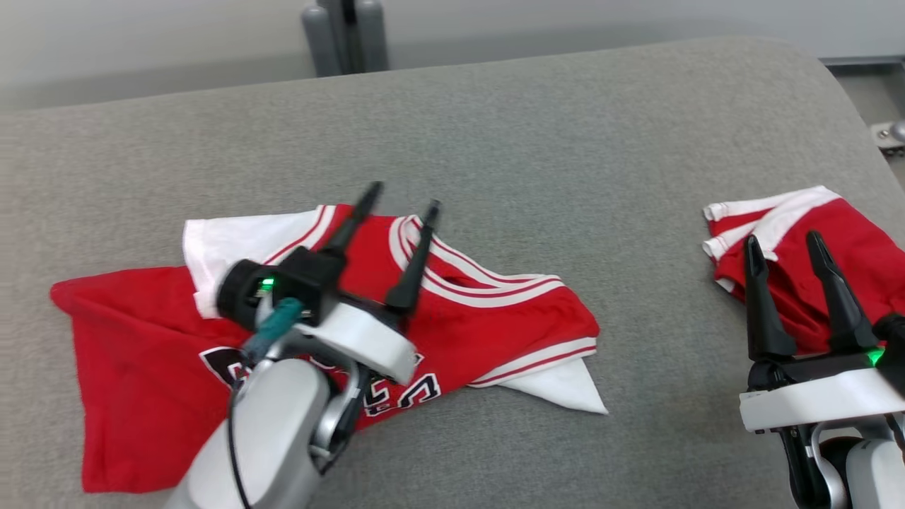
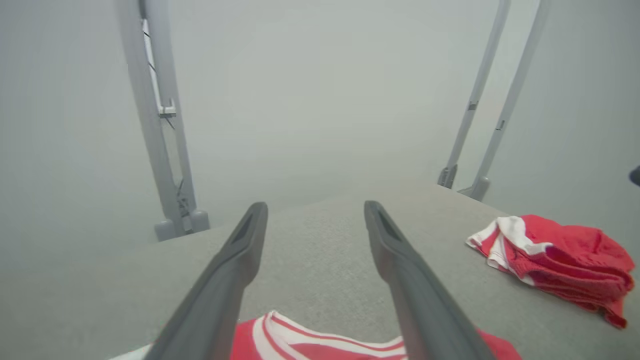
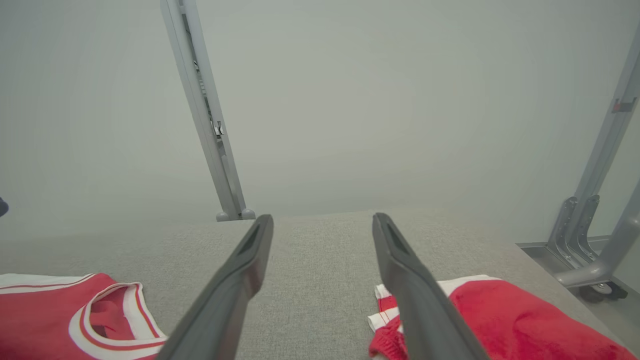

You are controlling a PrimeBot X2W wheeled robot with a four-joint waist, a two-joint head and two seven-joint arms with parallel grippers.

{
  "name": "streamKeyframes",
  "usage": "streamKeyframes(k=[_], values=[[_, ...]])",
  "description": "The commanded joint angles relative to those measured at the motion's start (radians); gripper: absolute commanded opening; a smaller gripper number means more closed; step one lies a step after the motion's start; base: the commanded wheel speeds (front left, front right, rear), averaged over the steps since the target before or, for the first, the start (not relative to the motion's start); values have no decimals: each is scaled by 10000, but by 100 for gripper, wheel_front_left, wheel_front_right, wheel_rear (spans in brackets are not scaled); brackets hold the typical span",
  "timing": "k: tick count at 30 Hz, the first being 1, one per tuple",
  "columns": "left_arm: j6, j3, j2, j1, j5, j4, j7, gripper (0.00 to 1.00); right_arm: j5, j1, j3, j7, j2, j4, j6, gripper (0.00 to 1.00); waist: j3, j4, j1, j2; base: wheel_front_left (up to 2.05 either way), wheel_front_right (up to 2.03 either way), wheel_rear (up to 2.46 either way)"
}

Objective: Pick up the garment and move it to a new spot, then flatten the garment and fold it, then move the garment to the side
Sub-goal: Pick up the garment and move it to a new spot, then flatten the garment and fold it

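In the head view, the red jersey with white trim and dark lettering is lying crumpled and partly folded over on the grey padded surface, left of centre, with white cloth showing at its upper left and at its lower right corner. The left gripper is hanging over the jersey's striped neckline, its two dark fingers spread apart and gripping nothing, their tips pointing toward the far edge. Whether the fingers are brushing the cloth cannot be told. The right gripper is sitting well apart from the jersey at the lower right, fingers likewise spread and empty, in front of a second red bundle with white bands that is lying near the right edge. In the left wrist view, the left gripper is showing bare grey surface between its parted fingers, the jersey's striped collar is lying low between and under their bases, and the red bundle is resting off to the right, with grey metal posts standing beyond. In the right wrist view, the right gripper is opening onto bare surface, the jersey is lying at the lower left, clear of the fingers, and the red bundle is lying just beside and partly behind the right-hand finger.
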Motion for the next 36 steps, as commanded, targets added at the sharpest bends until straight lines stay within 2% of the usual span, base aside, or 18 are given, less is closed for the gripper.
streamKeyframes(k=[1,9,16,19,25,36], values=[[257,311,244,185,-64,-280,-202,100,-88,120,-85,42,-47,-95,-1,100,-218,355,0,0,0,0,0],[1524,2212,1255,1474,-268,-2029,-779,100,-287,336,-141,287,-47,-261,-1,100,-699,1069,0,0,0,0,0],[2020,3582,1820,2993,-164,-3191,-905,100,-411,548,-24,505,-46,-332,-1,100,-1226,1341,0,0,0,0,0],[2021,3948,1893,3708,-22,-3491,-909,100,-513,635,27,611,-46,-358,-1,100,-1454,1379,0,0,0,0,0],[1747,4197,1891,4847,346,-3661,-913,100,-629,981,-23,796,-46,-420,-1,100,-1870,1427,0,0,0,0,0],[1415,4324,1748,5518,601,-3474,-915,100,-503,1426,-19,910,-47,-590,-1,100,-2035,1447,0,0,0,0,0]])
